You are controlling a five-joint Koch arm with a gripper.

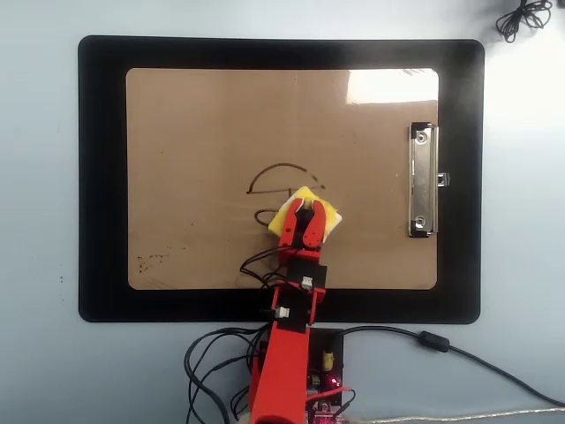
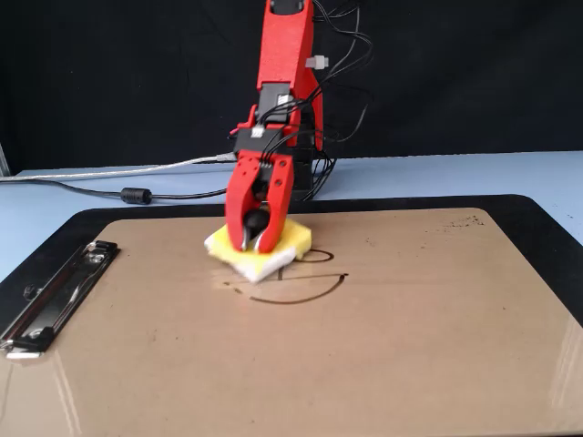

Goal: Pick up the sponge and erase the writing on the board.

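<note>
The brown board (image 1: 203,124) lies on a black mat, its silver clip (image 1: 422,181) at the right in the overhead view and at the left in the fixed view (image 2: 55,291). The yellow sponge (image 1: 328,219) rests flat on the board over part of the writing (image 1: 269,172). My red gripper (image 1: 305,208) is shut on the sponge's black knob and presses the sponge (image 2: 273,259) onto the board (image 2: 410,346). The dome arc of the writing (image 2: 305,296) and a bit of loop show beside the sponge; the rest is hidden under it.
The black mat (image 1: 101,177) surrounds the board on a pale blue table. Faint dark specks (image 1: 152,260) mark the board's lower left corner in the overhead view. Cables (image 1: 212,353) and the arm's base sit at the table's near edge. A cable coil (image 1: 523,18) lies at the top right.
</note>
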